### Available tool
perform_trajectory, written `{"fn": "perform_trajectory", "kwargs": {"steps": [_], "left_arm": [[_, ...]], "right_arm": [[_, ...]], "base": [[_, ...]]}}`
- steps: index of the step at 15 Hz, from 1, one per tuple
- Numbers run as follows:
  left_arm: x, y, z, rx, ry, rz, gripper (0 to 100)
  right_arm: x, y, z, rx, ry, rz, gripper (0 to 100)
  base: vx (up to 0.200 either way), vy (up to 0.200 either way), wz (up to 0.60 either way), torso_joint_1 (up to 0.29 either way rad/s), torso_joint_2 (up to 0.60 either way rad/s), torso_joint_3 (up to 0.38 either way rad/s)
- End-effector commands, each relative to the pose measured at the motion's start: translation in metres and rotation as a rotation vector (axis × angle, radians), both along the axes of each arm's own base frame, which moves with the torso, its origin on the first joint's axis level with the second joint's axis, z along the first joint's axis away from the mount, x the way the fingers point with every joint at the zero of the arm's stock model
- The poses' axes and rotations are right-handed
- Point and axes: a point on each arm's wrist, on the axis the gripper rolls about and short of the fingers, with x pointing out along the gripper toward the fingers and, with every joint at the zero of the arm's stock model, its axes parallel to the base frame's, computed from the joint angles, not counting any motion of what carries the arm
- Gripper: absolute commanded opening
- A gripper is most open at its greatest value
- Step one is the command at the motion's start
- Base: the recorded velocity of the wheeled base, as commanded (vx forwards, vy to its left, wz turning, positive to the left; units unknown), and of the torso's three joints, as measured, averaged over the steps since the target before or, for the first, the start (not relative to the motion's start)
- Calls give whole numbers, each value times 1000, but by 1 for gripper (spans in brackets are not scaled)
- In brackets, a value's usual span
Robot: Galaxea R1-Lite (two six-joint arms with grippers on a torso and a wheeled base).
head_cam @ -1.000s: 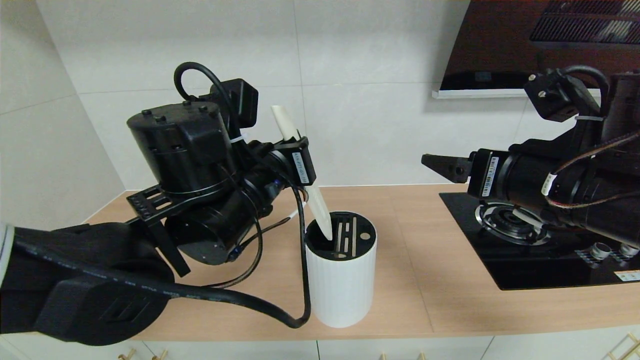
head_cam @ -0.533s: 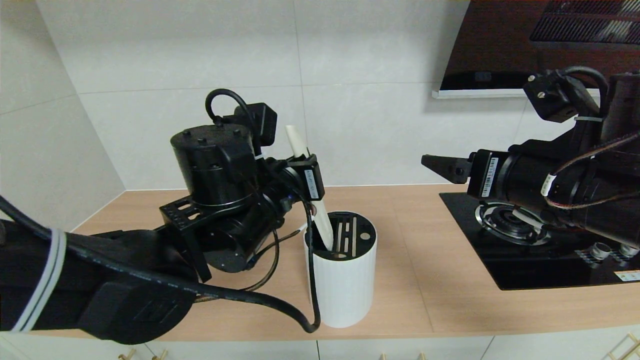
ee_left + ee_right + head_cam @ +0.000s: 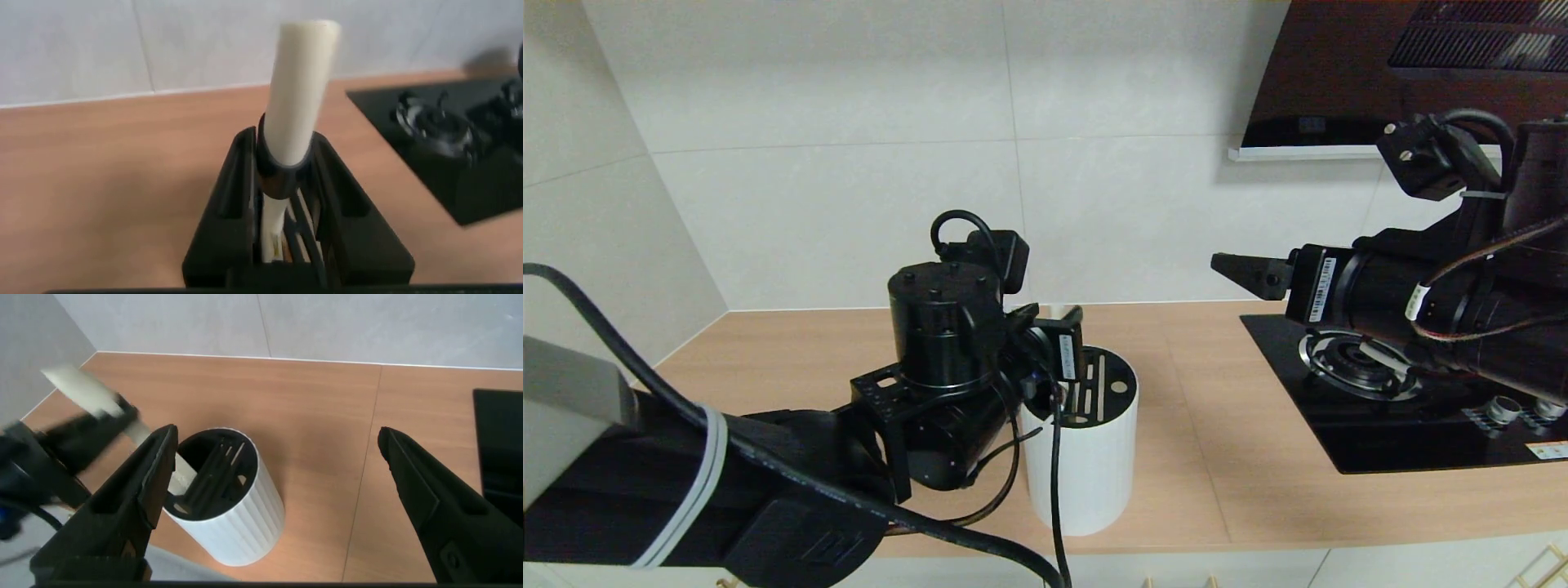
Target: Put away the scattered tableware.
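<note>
A white ribbed holder (image 3: pixel 1086 465) with a black slotted top (image 3: pixel 1104 382) stands on the wooden counter (image 3: pixel 1225 457). My left gripper (image 3: pixel 1055 336) sits right over the near-left part of that top, opening around a knife's cream handle (image 3: pixel 1058 311). The handle (image 3: pixel 298 90) stands up between the black fingers (image 3: pixel 237 204), and the blade below them is hidden. From the right wrist, the holder (image 3: pixel 233 514) and the slanted handle (image 3: pixel 82 388) lie below. My right gripper (image 3: pixel 276 437) hangs open and empty in the air, to the holder's right (image 3: pixel 1245 273).
A black gas hob (image 3: pixel 1347 367) is set into the counter at the right, under my right arm. A dark range hood (image 3: pixel 1339 65) hangs above it. A tiled wall (image 3: pixel 1094 163) backs the counter, with bare wood around the holder.
My left gripper has come down and toward the holder, sinking the knife much deeper into the top, but much of the handle still stands out. The right arm has stayed still.
</note>
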Motion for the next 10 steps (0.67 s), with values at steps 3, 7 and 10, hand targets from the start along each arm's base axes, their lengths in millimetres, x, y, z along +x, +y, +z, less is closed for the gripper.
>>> {"fn": "perform_trajectory", "kwargs": {"steps": [3, 7, 10], "left_arm": [[-1, -3, -6, 14, 15, -6, 100], [-13, 11, 29, -63, -62, -1, 100], [-37, 45, 77, -161, -174, 11, 100]], "right_arm": [[0, 0, -1, -1, 2, 0, 100], [0, 0, -1, -2, 3, 2, 100], [0, -1, 0, 0, 1, -1, 100]], "base": [[0, 0, 0, 0, 0, 0], [0, 0, 0, 0, 0, 0], [0, 0, 0, 0, 0, 0]]}}
